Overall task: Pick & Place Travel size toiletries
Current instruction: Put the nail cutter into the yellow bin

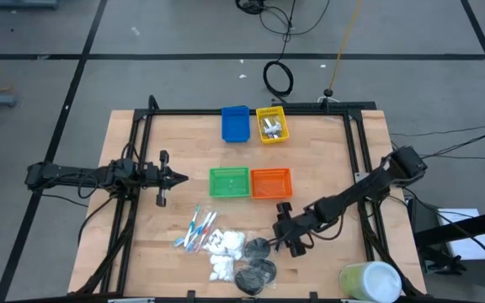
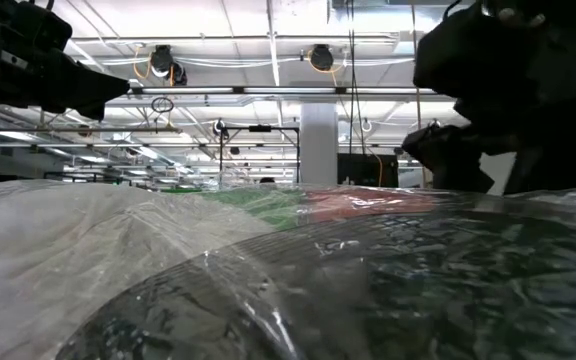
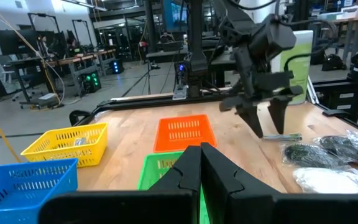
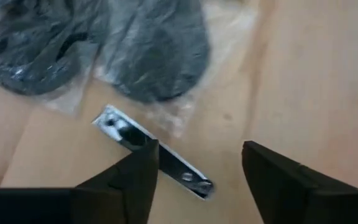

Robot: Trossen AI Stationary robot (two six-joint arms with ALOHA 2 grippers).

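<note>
Hovering with fingers spread wide, the right end effector [image 4: 194,165] stood over a silvery metal strip [image 4: 151,151] lying on the desk [image 4: 303,74] just beside the black discs [image 4: 148,46]; the left end effector [image 1: 179,177], closed, waited near the green bin [image 1: 229,182].

Nothing here can be read: no lettering, brand, number or sign shows on the coloured bins [image 1: 250,182], on the wrapped toiletries [image 1: 226,244] near the table's front edge, or on the pale green cylinder [image 1: 369,281] at its front right corner.
</note>
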